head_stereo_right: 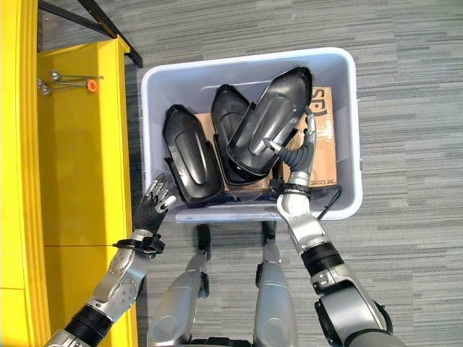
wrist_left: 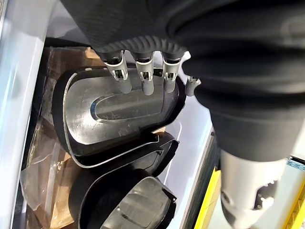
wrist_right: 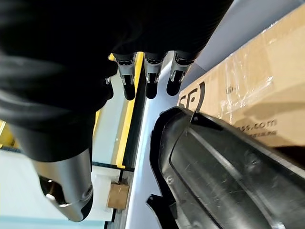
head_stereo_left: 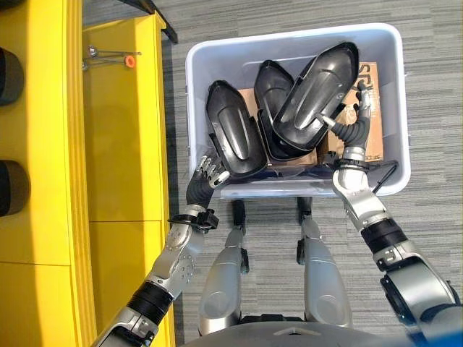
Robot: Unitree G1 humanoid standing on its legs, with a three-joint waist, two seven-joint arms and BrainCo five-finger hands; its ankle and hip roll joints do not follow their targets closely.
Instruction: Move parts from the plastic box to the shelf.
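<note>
Parts: black moulded plastic shells [head_stereo_left: 315,87] lie stacked in the pale grey plastic box [head_stereo_left: 394,79], beside the yellow shelf [head_stereo_left: 123,130].
Left hand [head_stereo_left: 210,172]: fingers relaxed, empty, at nearest shell's end.
Right hand [head_stereo_left: 359,119]: fingers extended beside top shell, holding nothing.
Advice: close on both ends before lifting.

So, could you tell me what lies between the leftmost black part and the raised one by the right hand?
A third black part, tucked partly under the raised part, lies between it and the leftmost part inside the plastic box, seen in both eye views.
</note>
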